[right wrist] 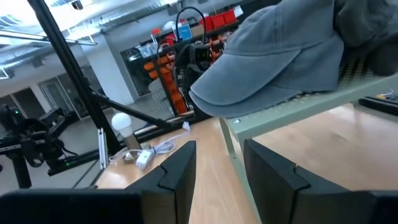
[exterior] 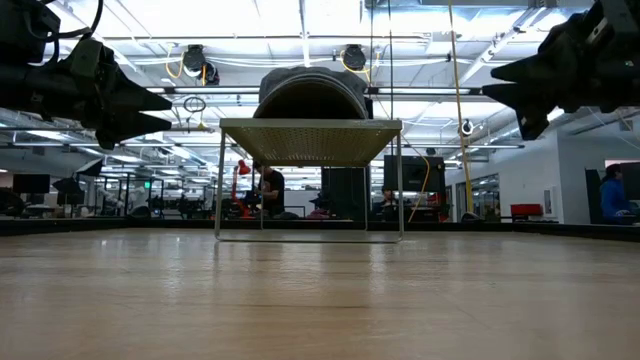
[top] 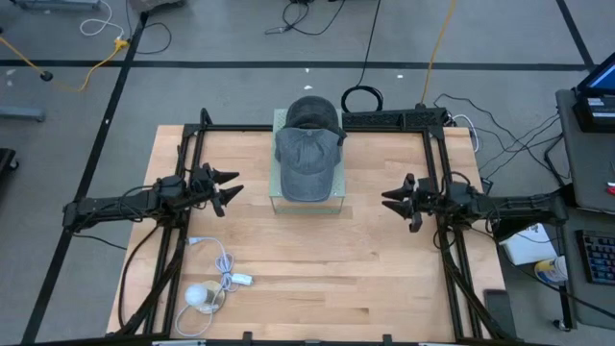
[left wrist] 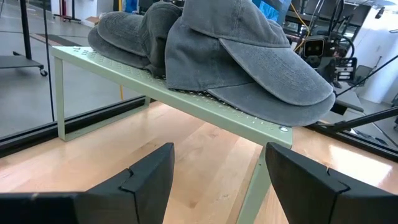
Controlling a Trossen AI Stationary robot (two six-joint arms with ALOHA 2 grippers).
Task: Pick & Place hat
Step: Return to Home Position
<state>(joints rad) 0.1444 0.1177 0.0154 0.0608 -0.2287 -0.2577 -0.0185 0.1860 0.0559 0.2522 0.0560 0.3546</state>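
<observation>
A grey-blue cap lies on a pale green perforated stand at the table's far middle, its brim toward the near edge and overhanging the stand. A darker cap lies behind it on the same stand. My left gripper hangs level above the table, left of the stand, open with nothing between its fingers. My right gripper hangs level to the stand's right, also open with nothing in it. The left wrist view shows both caps; the right wrist view shows the front cap's brim.
A white cable with a plug and a round white bulb lies near the table's near left corner. Black frame rails run along the table's sides and far edge. The stand's thin legs rest on the wood.
</observation>
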